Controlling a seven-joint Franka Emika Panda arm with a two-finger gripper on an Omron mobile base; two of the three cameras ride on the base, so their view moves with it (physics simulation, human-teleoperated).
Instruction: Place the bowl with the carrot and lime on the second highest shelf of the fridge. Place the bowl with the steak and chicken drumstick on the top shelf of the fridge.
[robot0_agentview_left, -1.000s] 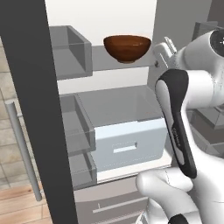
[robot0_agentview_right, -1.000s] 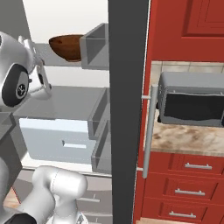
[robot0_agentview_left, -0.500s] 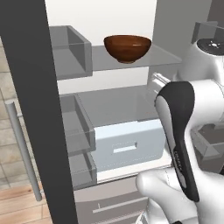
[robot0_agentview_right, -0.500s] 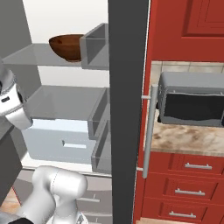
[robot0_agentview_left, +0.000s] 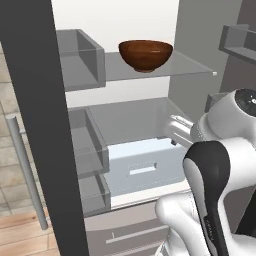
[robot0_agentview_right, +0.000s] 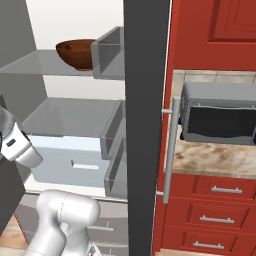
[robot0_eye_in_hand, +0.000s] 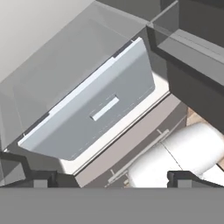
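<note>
A glossy dark-brown wooden bowl (robot0_agentview_left: 145, 54) (robot0_agentview_right: 75, 53) stands on a clear glass shelf (robot0_agentview_left: 175, 67) inside the open fridge. Its rim hides whatever lies in it, so I cannot tell which of the two bowls it is. The fridge roof is out of view, so I cannot tell which shelf this is. My gripper (robot0_eye_in_hand: 112, 179) is open with nothing between its fingertips (robot0_eye_in_hand: 41, 179). It hangs in front of the fridge's lower part, well below the bowl, and looks down on the drawer.
A pale blue-grey drawer (robot0_agentview_left: 145, 170) (robot0_eye_in_hand: 96, 109) sits under the lower glass pane. Grey door bins (robot0_agentview_left: 80, 57) (robot0_agentview_right: 112, 52) line both open doors. The dark right door (robot0_agentview_right: 146, 100) has a long handle (robot0_agentview_right: 170, 145). A microwave (robot0_agentview_right: 220, 112) stands on the counter beside red cabinets.
The hand has drawn back from the shelf and dropped from bowl height to the level of the drawer. The bowl stays where it was. The jaws stay wide apart.
</note>
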